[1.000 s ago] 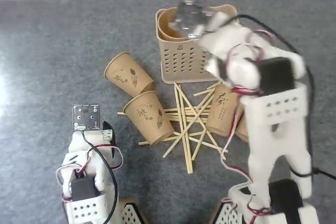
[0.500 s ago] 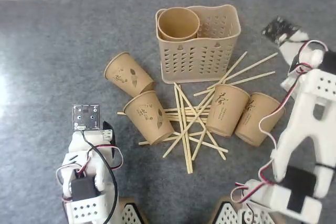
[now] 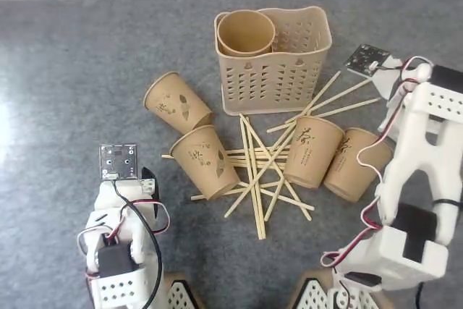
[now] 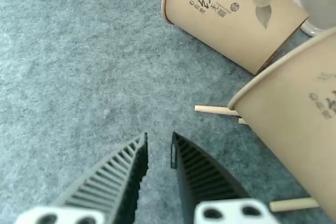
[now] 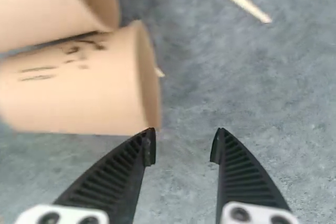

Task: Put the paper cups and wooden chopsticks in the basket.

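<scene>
- On the bench (image 3: 72, 70), four cups lie on their sides: two left of the chopsticks (image 3: 255, 171) at (image 3: 177, 103) and (image 3: 205, 161), two right of them at (image 3: 311, 151) and (image 3: 354, 164), the right pair touching.
- A fifth cup (image 3: 246, 32) stands upright in the basket (image 3: 271, 81), at its left end.
- Chopsticks are mostly a crossed heap in front of the basket. A few loose ones (image 3: 340, 99) fan out near its right corner.
- Handling, my read: the cups are light, thin-walled paper. They'll roll if nudged and crush under a hard squeeze.
- I'd take one at the rim, one finger inside the mouth and one outside, with light closure.
- The sticks are stiff, thin and light. They'll pivot if pinched near an end, so I'd grip mid-length and take them from the top of the heap.
- Right arm is stretched forward along the right edge of the bench, wrist pitched down.
- Right tool (image 5: 184, 135) is released and empty, jaws spread over bare bench. One finger sits just beside the rim of a lying cup (image 5: 79, 93), probably the rightmost one.
- Left arm is folded back near its base.
- Left tool (image 4: 158, 148) is low over the bench, jaws nearly together with only a slit, holding nothing. It faces the two left cups and touches neither.
</scene>
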Robot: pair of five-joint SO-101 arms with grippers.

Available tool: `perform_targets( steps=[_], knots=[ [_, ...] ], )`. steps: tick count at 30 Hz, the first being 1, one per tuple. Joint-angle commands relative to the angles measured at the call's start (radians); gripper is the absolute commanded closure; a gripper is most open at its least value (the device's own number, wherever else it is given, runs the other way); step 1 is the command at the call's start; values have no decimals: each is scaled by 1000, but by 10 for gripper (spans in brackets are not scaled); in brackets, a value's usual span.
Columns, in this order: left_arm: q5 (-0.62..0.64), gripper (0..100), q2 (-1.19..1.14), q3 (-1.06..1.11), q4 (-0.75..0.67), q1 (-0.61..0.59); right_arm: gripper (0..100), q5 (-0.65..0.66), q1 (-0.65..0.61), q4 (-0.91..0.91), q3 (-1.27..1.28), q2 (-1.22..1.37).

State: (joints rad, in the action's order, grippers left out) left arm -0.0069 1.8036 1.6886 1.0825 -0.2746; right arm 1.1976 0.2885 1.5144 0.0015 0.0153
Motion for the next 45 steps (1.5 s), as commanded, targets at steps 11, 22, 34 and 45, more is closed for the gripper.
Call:
perform_targets(
  steps=[11, 22, 34, 45],
  knots=[
    [-11, 930, 15, -4, -5, -5, 808, 8, -53, 67, -5, 24],
    [-11, 930, 15, -4, -8, -5, 809, 15, -45, 96, -5, 117],
    [-11, 930, 15, -4, -9, -5, 961, 135, -45, 262, -6, 119],
    [-11, 930, 15, -4, -8, -5, 991, 130, -82, 252, -12, -280]
  ],
)
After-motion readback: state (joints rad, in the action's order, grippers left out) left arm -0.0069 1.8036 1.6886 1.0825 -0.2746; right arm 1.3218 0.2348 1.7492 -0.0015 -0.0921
